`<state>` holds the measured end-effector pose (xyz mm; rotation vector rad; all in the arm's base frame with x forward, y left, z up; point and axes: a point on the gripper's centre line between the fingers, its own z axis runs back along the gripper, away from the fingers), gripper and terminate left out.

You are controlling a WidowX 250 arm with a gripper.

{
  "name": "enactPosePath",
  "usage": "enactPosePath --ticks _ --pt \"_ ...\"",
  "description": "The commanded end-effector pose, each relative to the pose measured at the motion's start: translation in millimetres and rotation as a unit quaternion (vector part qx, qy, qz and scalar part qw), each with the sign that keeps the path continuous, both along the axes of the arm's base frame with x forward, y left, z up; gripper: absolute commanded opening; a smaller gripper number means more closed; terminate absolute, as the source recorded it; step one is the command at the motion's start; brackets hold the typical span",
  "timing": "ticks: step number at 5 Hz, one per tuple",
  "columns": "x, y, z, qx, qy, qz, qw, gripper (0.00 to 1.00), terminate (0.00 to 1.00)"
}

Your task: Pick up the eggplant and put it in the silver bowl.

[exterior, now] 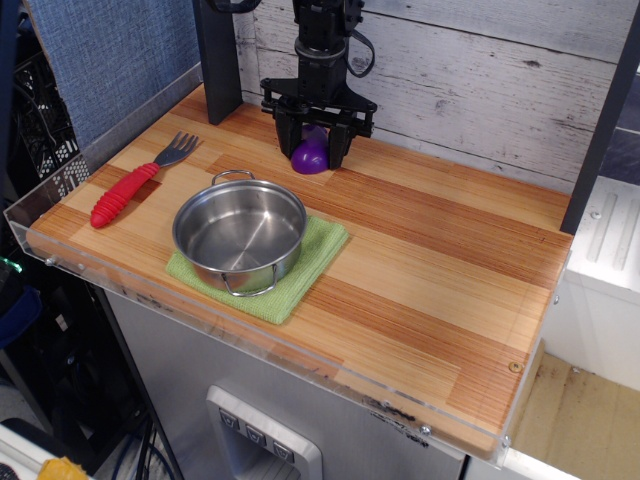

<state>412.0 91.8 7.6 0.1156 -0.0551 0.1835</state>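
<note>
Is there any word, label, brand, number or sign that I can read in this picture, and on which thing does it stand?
None can be read.
The eggplant, silver bowl, red-handled fork and green cloth show no text.
The grey panel below the table has small buttons, too small to read.
</note>
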Motion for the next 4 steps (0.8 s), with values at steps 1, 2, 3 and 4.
enactPosePath --ticks 1,2,3,4 --pt "-8.3 12.7 41.8 -0.017 -0.039 0.007 0.9991 0.0 0.0" --pt "-11.2 16.1 77.5 -0.039 -0.063 0.015 0.9971 0.0 0.0" --pt "-11.0 19.1 101.7 -0.064 -0.08 0.02 0.9945 0.0 0.0" --pt "-17.7 12.5 119.0 -0.081 -0.09 0.01 0.9926 0.0 0.0"
